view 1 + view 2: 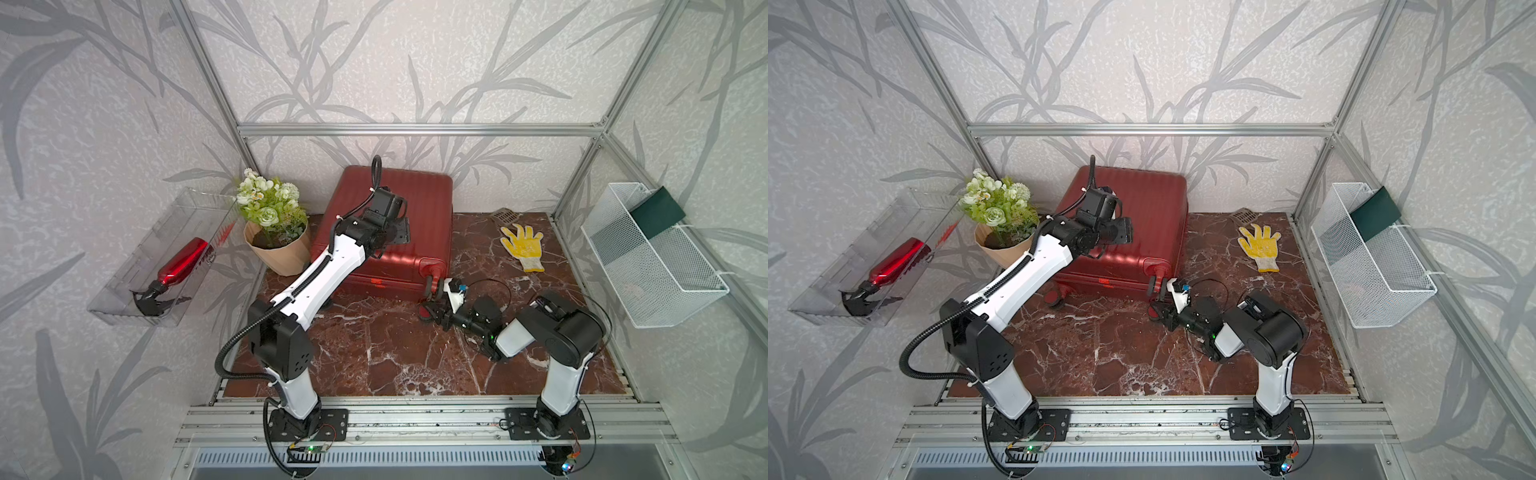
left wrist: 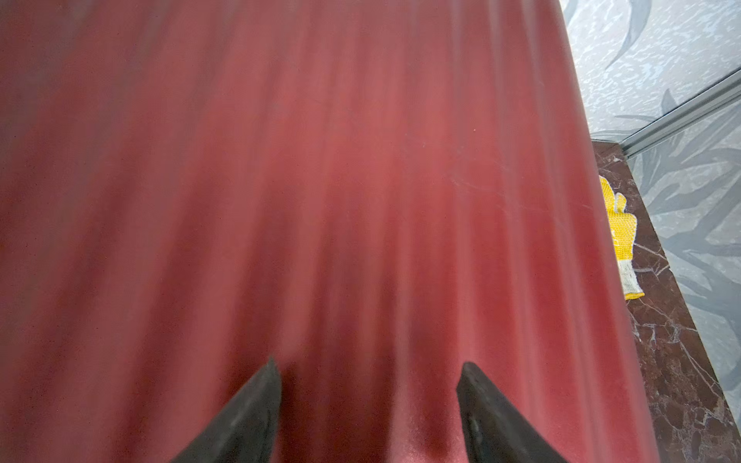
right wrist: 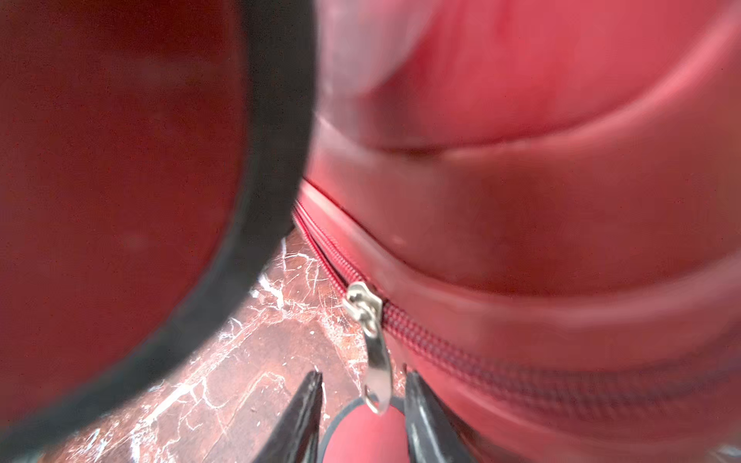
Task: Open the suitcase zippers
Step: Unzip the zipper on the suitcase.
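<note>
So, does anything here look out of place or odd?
Only mildly. The red spray bottle lies on its side in the clear bin, and a single yellow glove lies loose on the table near the suitcase. Nothing looks spilled or broken.

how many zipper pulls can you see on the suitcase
1: a silver pull on the seam zip beside a wheel, its tab between the right tool's parted fingers. Others may be hidden.

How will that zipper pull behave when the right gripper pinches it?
The zipper pull is a thin metal tab dangling from its slider, so it likely swings aside when nudged. Its shiny face will probably slip in the right gripper.
</note>
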Controlling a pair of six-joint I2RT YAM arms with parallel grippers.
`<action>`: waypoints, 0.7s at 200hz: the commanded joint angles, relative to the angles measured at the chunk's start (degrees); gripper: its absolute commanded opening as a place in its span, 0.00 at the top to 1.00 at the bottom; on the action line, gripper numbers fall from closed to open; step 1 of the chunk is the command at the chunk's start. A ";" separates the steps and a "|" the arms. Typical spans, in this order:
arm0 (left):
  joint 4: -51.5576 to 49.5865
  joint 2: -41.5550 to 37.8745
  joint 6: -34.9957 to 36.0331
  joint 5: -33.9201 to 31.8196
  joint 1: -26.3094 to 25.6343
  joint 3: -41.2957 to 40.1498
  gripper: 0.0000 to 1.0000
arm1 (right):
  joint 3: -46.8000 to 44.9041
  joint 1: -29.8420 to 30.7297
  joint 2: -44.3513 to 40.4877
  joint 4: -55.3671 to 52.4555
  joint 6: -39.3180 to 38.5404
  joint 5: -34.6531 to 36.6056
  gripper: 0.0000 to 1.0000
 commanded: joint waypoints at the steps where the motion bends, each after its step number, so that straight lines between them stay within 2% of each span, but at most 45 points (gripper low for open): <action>1: -3.76 1.15 -0.66 1.85 -0.16 -2.32 0.30 | 2.71 -0.67 1.08 0.72 1.46 -0.13 0.64; 42: -3.78 1.11 -0.88 1.85 -0.23 -2.81 0.31 | 4.53 -0.65 0.51 0.72 1.75 -0.02 0.70; 93: -3.30 0.64 -1.36 1.93 -0.23 -4.01 0.31 | 4.45 -0.84 0.34 0.72 2.33 3.06 0.89; 140: -3.56 0.48 -1.01 1.19 -0.23 -4.58 0.31 | 4.36 -0.90 -1.88 0.72 2.60 1.59 0.87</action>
